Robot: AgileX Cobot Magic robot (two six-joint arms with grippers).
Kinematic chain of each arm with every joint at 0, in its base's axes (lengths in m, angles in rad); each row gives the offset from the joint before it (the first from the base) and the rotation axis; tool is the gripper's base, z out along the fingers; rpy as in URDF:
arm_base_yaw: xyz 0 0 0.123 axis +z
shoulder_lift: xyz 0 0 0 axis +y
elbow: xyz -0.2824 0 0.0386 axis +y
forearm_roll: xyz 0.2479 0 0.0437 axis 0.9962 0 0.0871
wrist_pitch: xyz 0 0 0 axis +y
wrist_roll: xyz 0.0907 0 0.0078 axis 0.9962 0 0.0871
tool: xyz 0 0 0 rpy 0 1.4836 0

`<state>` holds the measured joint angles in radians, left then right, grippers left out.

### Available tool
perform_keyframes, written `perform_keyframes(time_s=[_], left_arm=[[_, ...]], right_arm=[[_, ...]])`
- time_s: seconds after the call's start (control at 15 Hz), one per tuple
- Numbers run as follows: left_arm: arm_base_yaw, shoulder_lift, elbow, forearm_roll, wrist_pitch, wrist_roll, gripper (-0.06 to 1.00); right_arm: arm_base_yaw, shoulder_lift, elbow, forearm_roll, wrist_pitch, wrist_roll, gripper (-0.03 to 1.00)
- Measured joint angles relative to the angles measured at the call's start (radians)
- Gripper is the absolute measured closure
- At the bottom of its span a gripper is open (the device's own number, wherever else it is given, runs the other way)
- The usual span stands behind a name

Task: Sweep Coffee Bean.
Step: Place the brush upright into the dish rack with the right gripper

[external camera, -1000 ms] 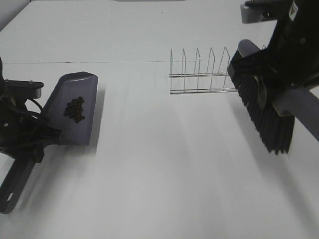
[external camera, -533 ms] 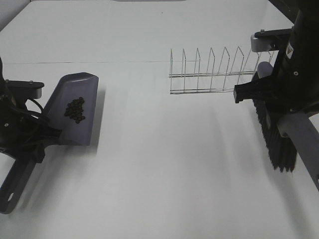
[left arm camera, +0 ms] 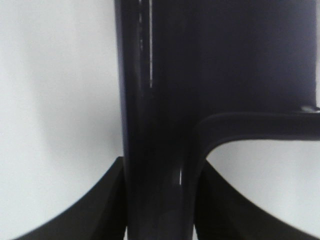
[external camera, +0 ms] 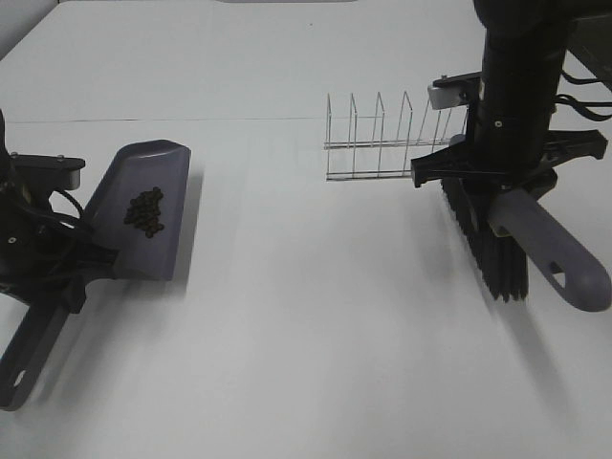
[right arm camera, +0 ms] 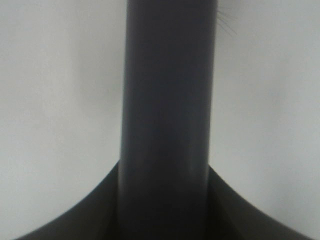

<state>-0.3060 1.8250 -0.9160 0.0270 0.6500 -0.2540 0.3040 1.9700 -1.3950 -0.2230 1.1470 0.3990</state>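
Left gripper [external camera: 67, 273], nearest on the left, is clamped on the long handle of a grey-purple plastic dustpan [external camera: 158, 161] that lies flat on the white table [external camera: 306, 344]. About two dozen dark brown coffee beans [external camera: 144, 211] sit clustered in the middle of the pan; none shows on the tabletop. Farther back on the right, the right gripper [external camera: 504, 199] is closed round the grey handle of a black-bristled brush [external camera: 553, 251], bristles down but still well above the surface. Sweeping looks finished; the next move probably calls for parking the brush while keeping the pan level. A thin wire rack [external camera: 382, 145] stands just beside the brush, so it should move toward it. Open room lies between pan and brush; the table's far edge is well apart.
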Motion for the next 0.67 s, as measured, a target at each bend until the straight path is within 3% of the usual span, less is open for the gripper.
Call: perform_keyframes(time_s=[0.4,0.67], left_arm=[[0.000,0.000,0.000,0.000,0.000,0.000,0.61],[0.000,0.000,0.000,0.000,0.004,0.000,0.61]], right_arm=[[0.000,0.158,-0.217,0.107,0.012,-0.047,0.62],[0.000,0.260,-0.378,0.137,0.082,-0.051,0.62]])
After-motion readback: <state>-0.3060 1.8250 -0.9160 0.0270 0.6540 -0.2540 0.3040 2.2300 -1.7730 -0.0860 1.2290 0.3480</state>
